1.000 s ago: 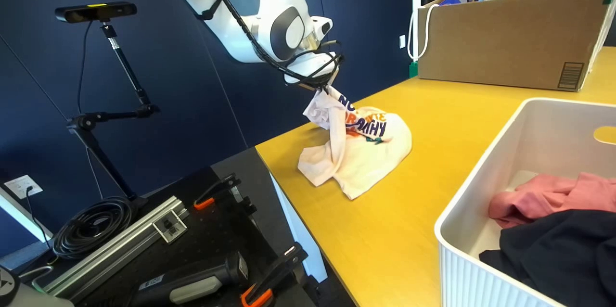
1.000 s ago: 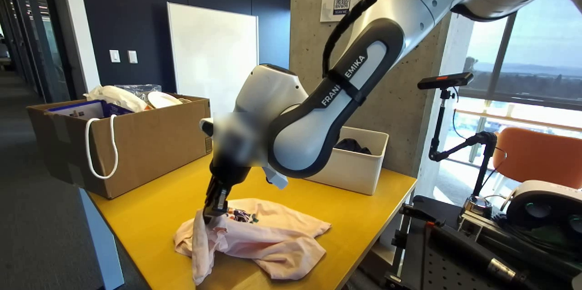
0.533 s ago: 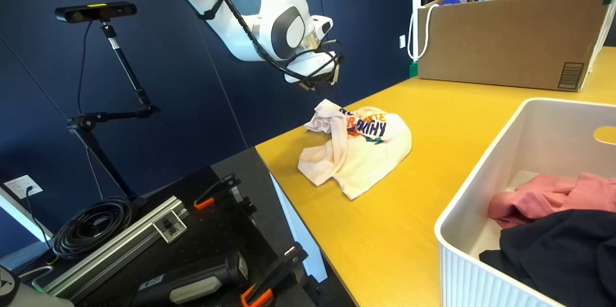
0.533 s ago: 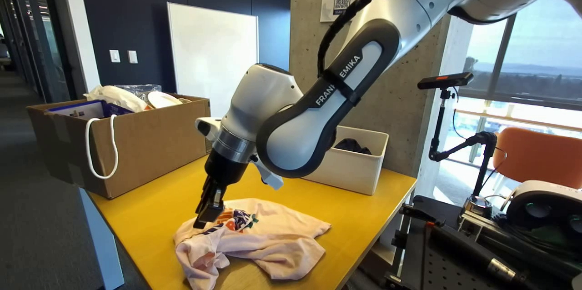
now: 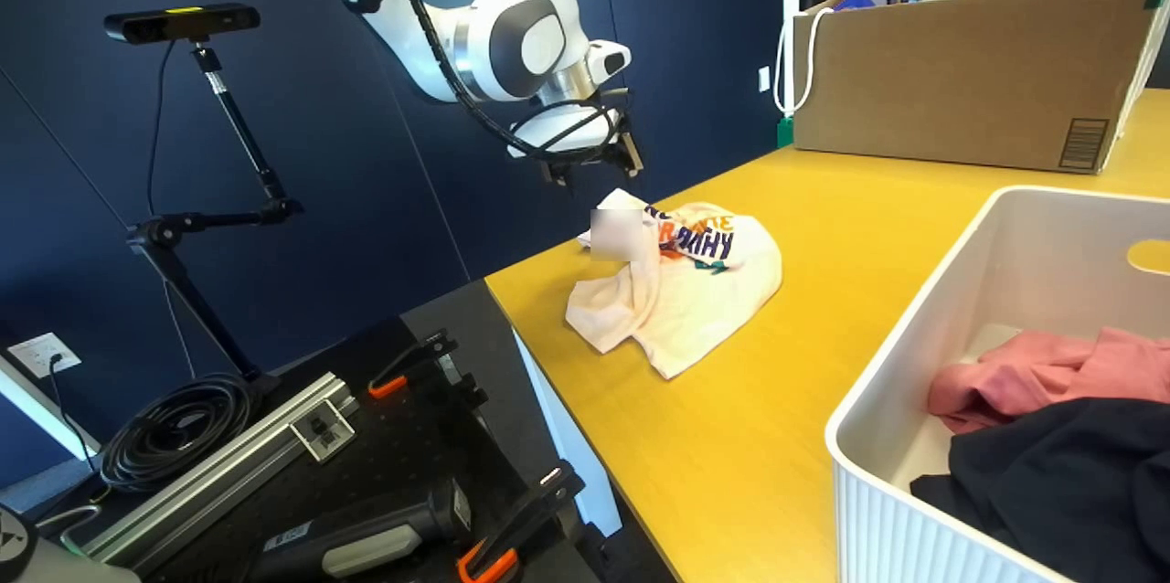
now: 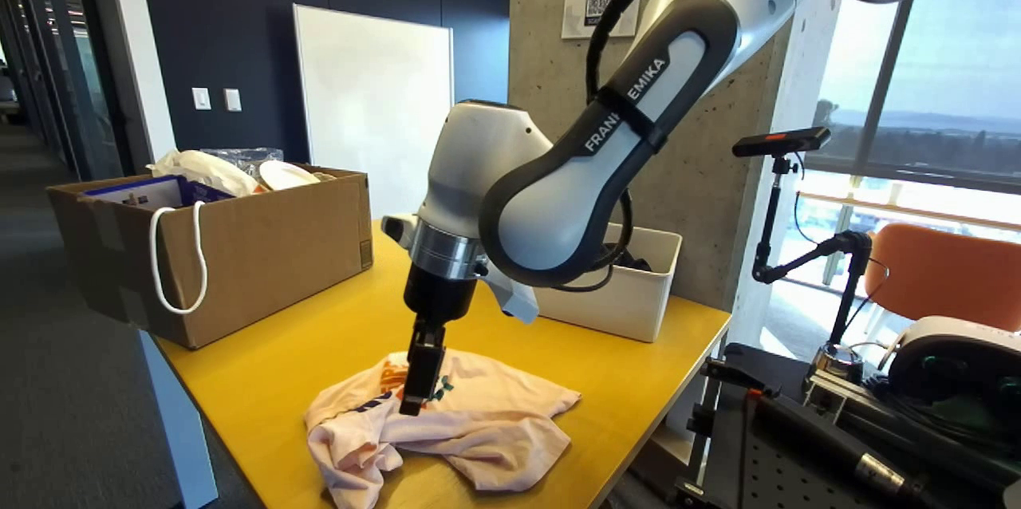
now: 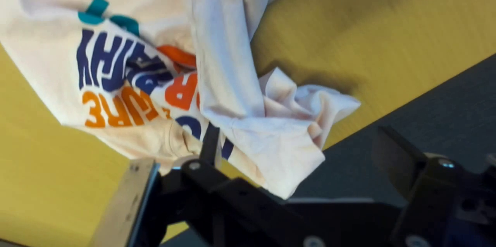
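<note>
A pale pink shirt with coloured lettering lies crumpled on the yellow table, seen in both exterior views. Above it my gripper hangs apart from the cloth, pointing down. In the wrist view the gripper stands wide open, its black fingers far apart with nothing held. Between and below them in that picture show a folded corner of the shirt and the table's edge with dark floor beyond. In an exterior view the fingers overlap the shirt's print, hiding part of it.
A white bin on the table holds a pink cloth and a dark cloth. A full cardboard box stands at another side. Beside the table is a black cart with tools and a camera stand.
The gripper has opened and let go of the shirt, whose raised part has dropped onto the table. The arm has then risen a little and shifted sideways, its wrist turning.
</note>
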Action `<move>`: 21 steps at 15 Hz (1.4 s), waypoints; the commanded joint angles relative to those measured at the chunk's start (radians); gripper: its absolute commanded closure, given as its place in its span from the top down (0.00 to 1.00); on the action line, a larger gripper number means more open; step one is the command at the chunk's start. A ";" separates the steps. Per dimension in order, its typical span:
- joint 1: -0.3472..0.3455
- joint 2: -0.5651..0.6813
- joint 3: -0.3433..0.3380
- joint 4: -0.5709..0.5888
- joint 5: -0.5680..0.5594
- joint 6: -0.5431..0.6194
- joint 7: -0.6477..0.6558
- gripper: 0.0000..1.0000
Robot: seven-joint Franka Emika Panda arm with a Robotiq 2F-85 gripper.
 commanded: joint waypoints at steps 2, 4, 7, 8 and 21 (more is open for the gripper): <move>0.043 -0.133 -0.075 -0.166 0.023 -0.083 0.095 1.00; 0.037 -0.154 -0.088 -0.205 0.028 -0.110 0.110 1.00; 0.005 -0.191 -0.085 -0.264 0.051 -0.138 0.086 1.00; -0.016 -0.182 -0.077 -0.263 0.068 -0.146 0.060 1.00; -0.012 -0.045 -0.098 -0.232 0.083 -0.166 0.040 1.00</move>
